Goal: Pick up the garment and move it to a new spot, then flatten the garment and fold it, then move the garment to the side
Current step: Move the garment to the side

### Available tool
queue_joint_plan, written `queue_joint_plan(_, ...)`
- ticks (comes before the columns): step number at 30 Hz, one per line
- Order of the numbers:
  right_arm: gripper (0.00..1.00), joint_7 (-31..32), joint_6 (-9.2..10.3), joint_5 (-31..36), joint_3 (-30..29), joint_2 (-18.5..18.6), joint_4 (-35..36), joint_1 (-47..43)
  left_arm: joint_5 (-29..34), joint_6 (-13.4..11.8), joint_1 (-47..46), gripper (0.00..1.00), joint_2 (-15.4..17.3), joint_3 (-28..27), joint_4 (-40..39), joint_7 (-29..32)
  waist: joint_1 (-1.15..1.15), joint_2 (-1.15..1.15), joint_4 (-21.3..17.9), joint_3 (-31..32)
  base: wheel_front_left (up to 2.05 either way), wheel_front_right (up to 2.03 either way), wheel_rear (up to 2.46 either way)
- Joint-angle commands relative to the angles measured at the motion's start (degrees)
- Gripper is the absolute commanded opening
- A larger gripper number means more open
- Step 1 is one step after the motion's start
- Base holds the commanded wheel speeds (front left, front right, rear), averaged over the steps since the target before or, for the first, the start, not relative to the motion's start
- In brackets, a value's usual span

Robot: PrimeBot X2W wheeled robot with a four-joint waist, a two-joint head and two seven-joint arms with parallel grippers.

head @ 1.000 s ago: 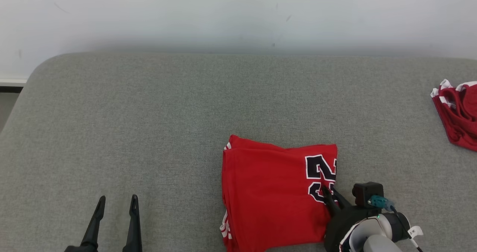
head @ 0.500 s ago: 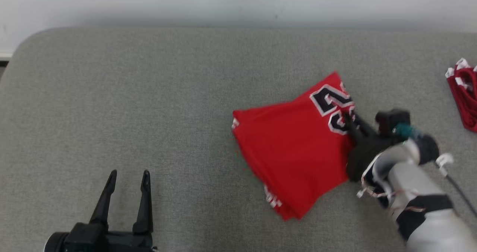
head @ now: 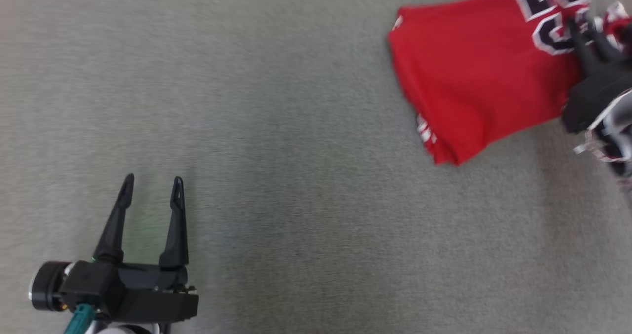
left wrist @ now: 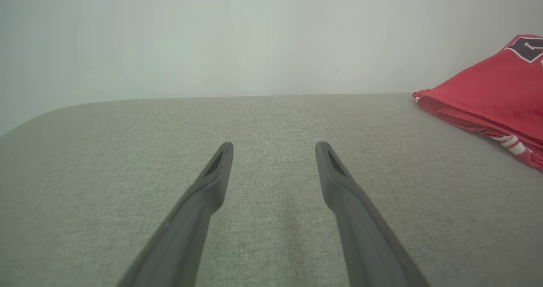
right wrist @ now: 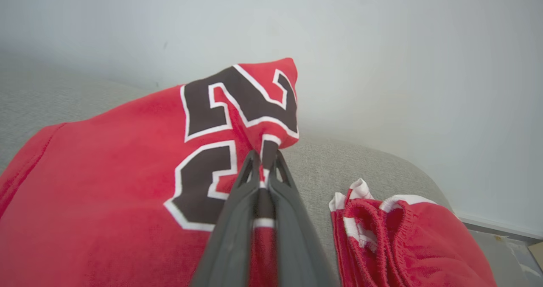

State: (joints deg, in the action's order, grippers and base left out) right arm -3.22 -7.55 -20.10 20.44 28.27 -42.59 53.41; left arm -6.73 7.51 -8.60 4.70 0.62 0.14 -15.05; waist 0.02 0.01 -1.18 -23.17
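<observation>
Pinching the numbered corner of the folded red garment (head: 474, 77) between the closed-down fingers of the right gripper (right wrist: 263, 156), left gripper (head: 152, 180) gaping wide, empty, over the grey table (head: 296, 186).

You have soft, even, bright light. Your head view is smeared sideways: the grey fabric-covered table (head: 296, 186) streaks and the folded red jersey (head: 484, 77) blurs at its edges. Both wrist views are sharper; a faint shadow lies beneath the left gripper (left wrist: 274, 151).
</observation>
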Motion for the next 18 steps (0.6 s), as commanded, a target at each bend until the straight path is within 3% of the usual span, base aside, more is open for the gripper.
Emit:
queue_joint_plan(1,0.0,0.2,0.17,-0.3,0.1,1.4,0.7,1.0,0.4,-0.1,-1.3,1.0,0.9,-0.1,-0.7,-0.2,-0.02,-0.01,-5.6,-5.7,0.0,0.0,0.0)
queue_joint_plan(7,0.0,2.0,0.17,-1.3,0.4,6.6,3.0,3.5,1.2,-0.1,-2.6,1.0,3.1,-0.2,-2.9,-0.2,-0.02,-0.01,-9.1,-9.2,0.0,0.0,0.0)
queue_joint_plan(18,0.0,5.1,0.17,-4.0,-0.2,16.2,3.7,6.1,2.2,-0.1,-1.9,1.0,5.0,-0.3,-7.5,-0.2,-0.02,-0.01,-11.0,-12.0,0.0,0.0,0.0)
